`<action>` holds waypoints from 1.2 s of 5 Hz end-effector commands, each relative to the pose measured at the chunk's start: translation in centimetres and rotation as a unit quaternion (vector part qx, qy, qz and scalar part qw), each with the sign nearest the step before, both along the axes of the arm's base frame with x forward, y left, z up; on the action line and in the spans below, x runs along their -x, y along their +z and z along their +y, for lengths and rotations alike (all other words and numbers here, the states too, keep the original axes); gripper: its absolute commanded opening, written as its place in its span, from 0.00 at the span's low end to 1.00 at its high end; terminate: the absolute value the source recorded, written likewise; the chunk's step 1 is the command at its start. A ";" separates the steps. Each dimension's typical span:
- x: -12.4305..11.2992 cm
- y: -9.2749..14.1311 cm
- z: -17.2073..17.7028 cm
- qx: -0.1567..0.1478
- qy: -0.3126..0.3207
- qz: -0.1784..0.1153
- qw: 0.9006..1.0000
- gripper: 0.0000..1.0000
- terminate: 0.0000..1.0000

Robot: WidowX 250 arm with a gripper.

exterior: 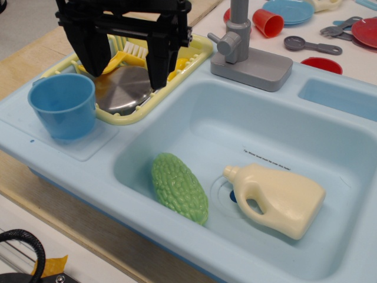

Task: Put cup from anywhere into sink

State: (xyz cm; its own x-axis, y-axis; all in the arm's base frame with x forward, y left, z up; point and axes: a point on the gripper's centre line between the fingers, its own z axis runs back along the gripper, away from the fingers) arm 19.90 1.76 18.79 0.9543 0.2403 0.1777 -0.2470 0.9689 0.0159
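Observation:
The medium-blue cup stands upright on the flat left ledge of the sink unit, beside the yellow dish rack. The pale-blue sink basin lies to its right, with the grey faucet at its back edge. My black gripper hangs open above the dish rack, just behind and to the right of the cup, not touching it. Its two fingers are spread wide and hold nothing.
In the basin lie a green bumpy vegetable and a cream detergent bottle. The yellow dish rack holds a metal lid and utensils. A red cup, plates and a grey spoon lie behind the faucet. A small side recess is at the right.

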 end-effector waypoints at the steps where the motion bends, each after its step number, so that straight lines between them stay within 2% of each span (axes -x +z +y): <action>1: 0.0 0.0 0.0 0.000 0.000 0.000 1.000 1.00 0.00; 2: -0.3 1.0 0.5 -0.021 0.016 -0.003 1.000 1.00 0.00; 4: 1.1 -0.2 2.9 -0.024 0.063 0.004 0.998 1.00 0.00; 6: 1.3 -2.6 4.3 0.005 0.088 0.030 0.996 1.00 0.00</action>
State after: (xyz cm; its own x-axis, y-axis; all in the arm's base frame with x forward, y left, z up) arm 18.42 5.95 15.49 0.9094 0.4026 0.1043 -0.4064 0.9135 0.0175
